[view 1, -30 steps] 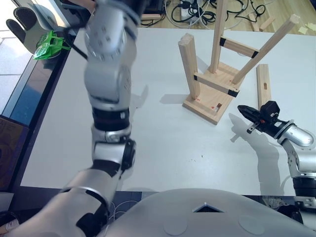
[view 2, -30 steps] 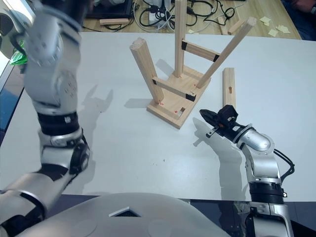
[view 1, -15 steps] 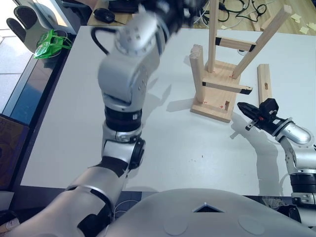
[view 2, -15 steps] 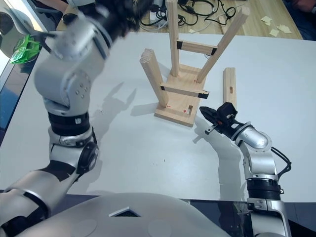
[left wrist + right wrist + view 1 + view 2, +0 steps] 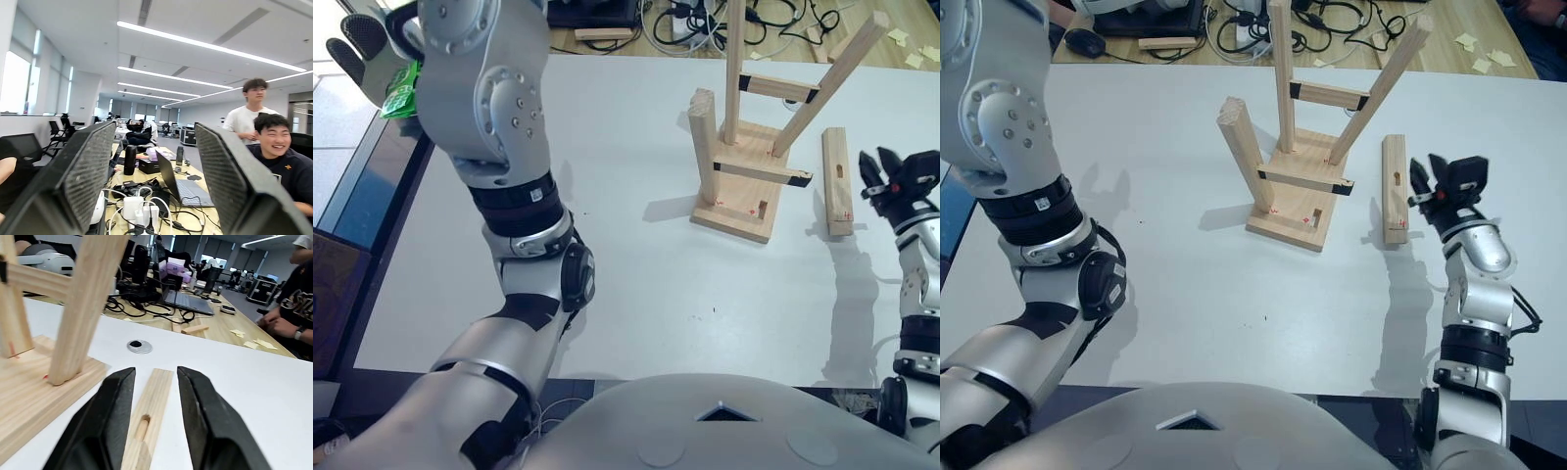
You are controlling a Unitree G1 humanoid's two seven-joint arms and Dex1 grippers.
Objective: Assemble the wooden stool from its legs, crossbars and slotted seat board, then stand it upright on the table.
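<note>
On the table [image 5: 636, 127], seat board [image 5: 744, 217] with three legs [image 5: 705, 147], slotted piece [image 5: 836, 176] alongside

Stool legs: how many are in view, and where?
4. Three stand on the upturned seat board: near-left leg, far-middle leg, right-leaning leg. The fourth leg lies flat on the table beside the board, near the right end effector.

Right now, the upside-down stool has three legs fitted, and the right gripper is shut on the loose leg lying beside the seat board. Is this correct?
Not quite: the right gripper is open, not shut on the loose leg. The right wrist view shows its fingers spread, with the leg flat on the table. The rest holds.
</note>
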